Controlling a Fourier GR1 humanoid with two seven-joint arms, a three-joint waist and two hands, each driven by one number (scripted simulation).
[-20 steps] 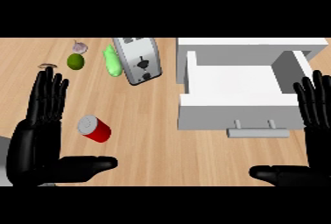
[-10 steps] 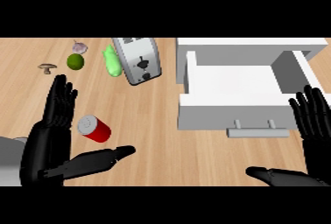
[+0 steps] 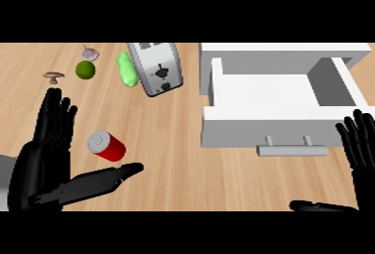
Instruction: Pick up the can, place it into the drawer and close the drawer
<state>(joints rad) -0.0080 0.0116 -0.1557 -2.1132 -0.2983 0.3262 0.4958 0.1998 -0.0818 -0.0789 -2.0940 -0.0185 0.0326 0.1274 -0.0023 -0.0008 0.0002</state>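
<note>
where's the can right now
In the head view the can lies on the counter's left side, between the left hand's fingers and thumb, left of the open drawer.

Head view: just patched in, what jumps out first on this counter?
The red can lies left of centre, framed by the open left hand, thumb below it, not touching. At right the white drawer stands pulled open, with the open right hand at the edge. A toaster sits at the top.

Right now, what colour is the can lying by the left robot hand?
The can is red with a silver-grey top, clearest in the head view.
</note>
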